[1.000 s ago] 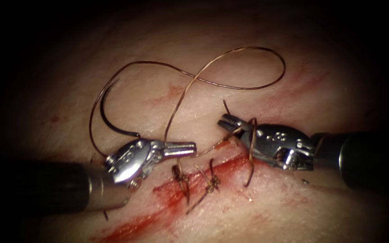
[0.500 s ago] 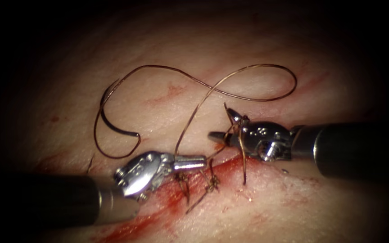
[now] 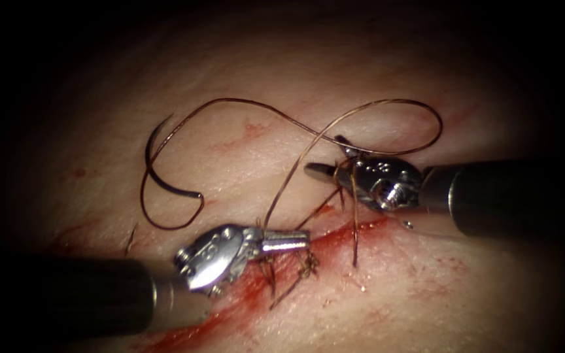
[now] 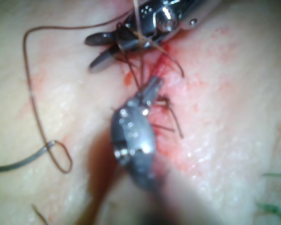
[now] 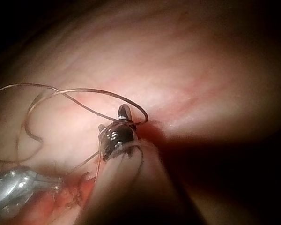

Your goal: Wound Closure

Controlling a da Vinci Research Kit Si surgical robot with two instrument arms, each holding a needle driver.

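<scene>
The needle lies free on the tissue, left of the cut, not in the flesh and held by neither tool; thin, stiff, springy steel, it would likely roll if pinched at the tip, so the body of the curve looks the safer hold; the thread (fine, limp, quick to tangle) loops loosely above the cut. The left hand is clenched on the thread just beside the stitches; the right hand stands parted, grasping nothing, with thread wound around it. The red fluid probably makes everything slippery.
</scene>
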